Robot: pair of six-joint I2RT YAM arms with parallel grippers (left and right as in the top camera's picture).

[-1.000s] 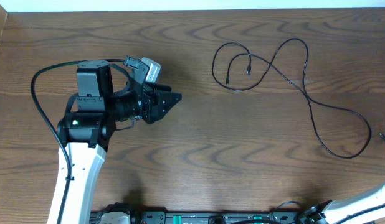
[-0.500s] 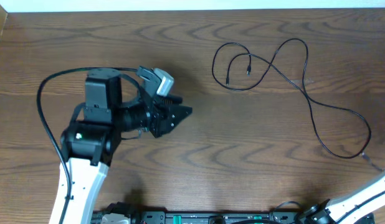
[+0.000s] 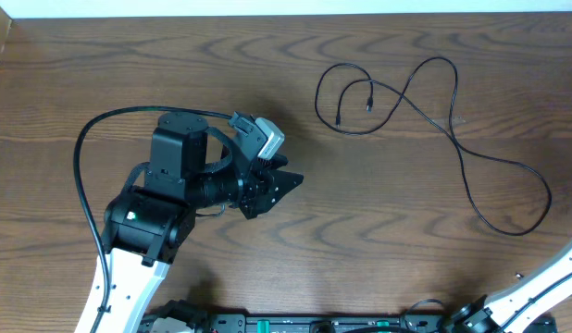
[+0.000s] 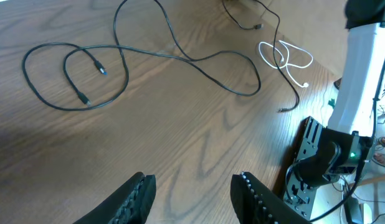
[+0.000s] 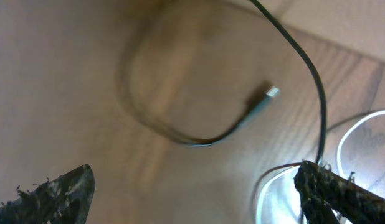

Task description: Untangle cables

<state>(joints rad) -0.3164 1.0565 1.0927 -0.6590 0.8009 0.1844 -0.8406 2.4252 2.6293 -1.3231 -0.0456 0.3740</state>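
Fingers of the left gripper [image 4: 192,182] stand apart with nothing between them, over bare wood of the table [image 3: 360,259]. From this gripper the overhead view shows open room on every side, so an approach looks unobstructed.

Ahead of the left gripper, and off toward the table's far edge, lie the two coiled loops of the long black cable [image 3: 458,148], with its two small plug ends inside them. They are apart from the gripper, not beneath it. Beyond the loops the cord's long axis runs slantwise away from the left gripper, swinging out to the robot's right in a wide bend. In the left wrist view the same cord [image 4: 191,59] crosses itself where the loops meet, which is probably the place to work at.

Farther from the left gripper, near the right arm [image 4: 361,81], sit the white cable [image 4: 286,59] and a second black cable [image 4: 248,25], lying across each other.

Farthest off, the right gripper [image 5: 194,174] hangs wide open and empty above a black plug end [image 5: 271,92] and the white cable [image 5: 367,121].

By this layout the left arm seems nearer the loops, and the right arm nearer the white cord.
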